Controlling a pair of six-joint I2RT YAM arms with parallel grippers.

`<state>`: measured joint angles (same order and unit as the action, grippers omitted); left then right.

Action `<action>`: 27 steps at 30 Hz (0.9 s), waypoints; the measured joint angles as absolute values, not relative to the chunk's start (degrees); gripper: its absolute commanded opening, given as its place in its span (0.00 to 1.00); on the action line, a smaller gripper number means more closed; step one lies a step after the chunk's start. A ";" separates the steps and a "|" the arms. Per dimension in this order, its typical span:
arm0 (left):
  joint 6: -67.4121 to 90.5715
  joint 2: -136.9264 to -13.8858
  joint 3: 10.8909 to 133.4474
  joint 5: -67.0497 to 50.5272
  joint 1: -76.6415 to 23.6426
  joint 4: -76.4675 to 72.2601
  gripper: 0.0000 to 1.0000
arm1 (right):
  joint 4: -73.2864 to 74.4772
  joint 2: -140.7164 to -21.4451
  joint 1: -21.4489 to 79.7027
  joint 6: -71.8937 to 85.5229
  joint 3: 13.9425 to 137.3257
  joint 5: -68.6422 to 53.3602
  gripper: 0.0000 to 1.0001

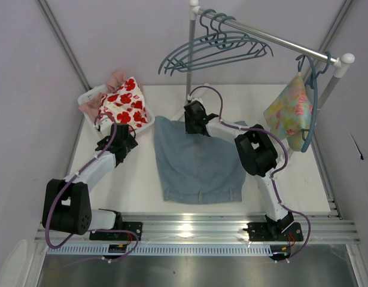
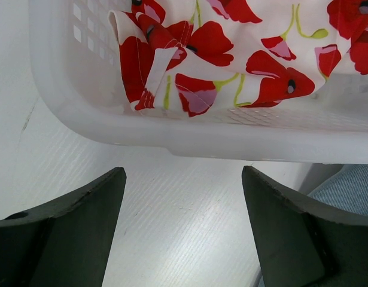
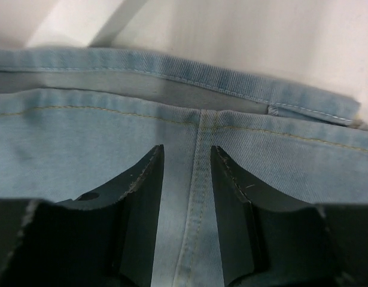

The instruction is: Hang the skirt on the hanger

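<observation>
Denim skirt lies flat mid-tabletop, teal hangers on the rail beyond. Right hand, fingers narrowly apart, straddles its seam; left hand gapes wide beside the white basket.

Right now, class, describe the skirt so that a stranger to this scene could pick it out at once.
Start at the white table. Spread flat at its middle lies the skirt. It is plain, faded light blue denim, unlike the red-flowered cloth in the basket on the left and the pastel floral garment hanging on the right.
</observation>
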<state>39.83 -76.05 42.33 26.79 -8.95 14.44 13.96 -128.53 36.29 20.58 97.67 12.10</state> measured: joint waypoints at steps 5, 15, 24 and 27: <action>39.81 -76.05 42.28 26.76 -8.95 14.33 0.85 | 15.51 -130.63 36.80 19.64 99.53 13.54 0.41; 39.48 -76.05 41.89 26.79 -8.95 14.20 0.85 | 16.97 -131.07 36.80 19.00 100.55 17.02 0.00; 39.46 -74.35 40.97 26.76 -8.95 14.20 0.85 | 17.04 -130.80 36.88 19.03 100.57 17.17 0.00; 39.46 -74.06 40.88 26.74 -8.95 14.15 0.85 | 17.02 -130.26 36.75 19.00 100.51 17.17 0.00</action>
